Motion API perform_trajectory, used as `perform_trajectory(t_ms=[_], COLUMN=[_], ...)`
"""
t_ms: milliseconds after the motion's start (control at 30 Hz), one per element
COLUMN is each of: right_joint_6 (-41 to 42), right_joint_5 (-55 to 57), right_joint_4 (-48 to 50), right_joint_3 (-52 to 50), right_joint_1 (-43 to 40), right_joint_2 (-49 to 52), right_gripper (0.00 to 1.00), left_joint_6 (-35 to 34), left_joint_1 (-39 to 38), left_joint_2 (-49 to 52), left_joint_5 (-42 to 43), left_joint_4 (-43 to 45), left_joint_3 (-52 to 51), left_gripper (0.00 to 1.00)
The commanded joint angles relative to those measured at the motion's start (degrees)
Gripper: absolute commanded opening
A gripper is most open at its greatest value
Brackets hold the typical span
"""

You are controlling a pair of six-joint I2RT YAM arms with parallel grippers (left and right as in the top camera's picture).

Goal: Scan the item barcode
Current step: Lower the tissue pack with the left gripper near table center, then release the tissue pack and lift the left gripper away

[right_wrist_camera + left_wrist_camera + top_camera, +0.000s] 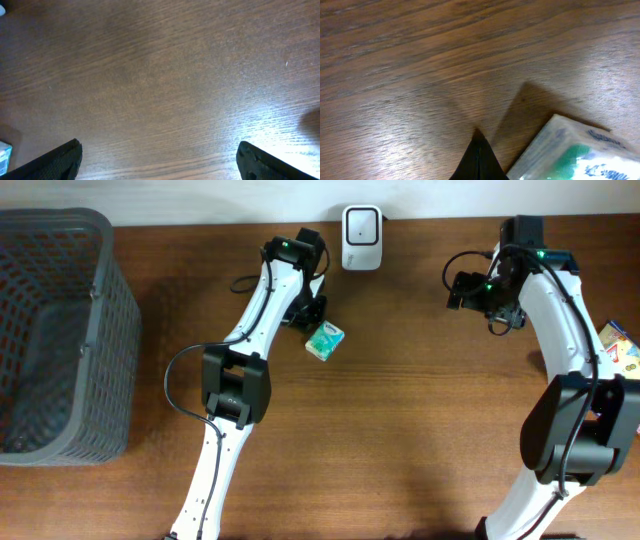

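Observation:
A small green-and-white packet [324, 340] lies flat on the brown table, below the white barcode scanner [361, 237] at the back edge. My left gripper [310, 318] is shut with nothing in it, its tip just left of the packet. In the left wrist view the closed fingertips [479, 150] point at bare wood, with the packet [575, 155] beside them at lower right, not touching. My right gripper [462, 288] hovers right of the scanner and is open. Its two fingers [60, 157] stand wide apart over bare wood.
A dark grey mesh basket [100, 330] fills the left end of the table. A colourful box [620, 352] lies at the right edge beside the right arm. In the right wrist view a blue-and-white corner [4, 154] shows at the left edge.

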Motion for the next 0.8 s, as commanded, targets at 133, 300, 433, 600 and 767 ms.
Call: perform_trajectory(t_ms=[133, 300, 433, 600, 767], right_joint_6=[0.2, 0.22, 0.22, 0.22, 0.22], right_joint_5=[0.94, 0.94, 0.94, 0.94, 0.94], right_joint_4=[-0.09, -0.09, -0.09, -0.09, -0.11], right_joint_3=[-0.13, -0.13, -0.13, -0.13, -0.13], right_joint_1=[0.26, 0.26, 0.26, 0.26, 0.26], right_joint_2=[0.33, 0.33, 0.33, 0.33, 0.33], right_gripper=[0.99, 0.99, 0.99, 0.99, 0.99], left_joint_6=[-0.61, -0.61, -0.59, -0.57, -0.59], left_joint_1=[0.15, 0.92, 0.92, -0.02, -1.14], left_joint_2=[2.25, -1.05, -3.1, -2.8, -2.8], left_joint_5=[-2.73, -1.64, 3.43, 7.21, 6.95], left_joint_4=[-0.48, -4.37, -6.6, -6.78, -4.61], left_joint_3=[-0.37, 6.25, 11.17, 7.89, -1.01], left_gripper=[0.0, 0.0, 0.0, 0.0, 0.0])
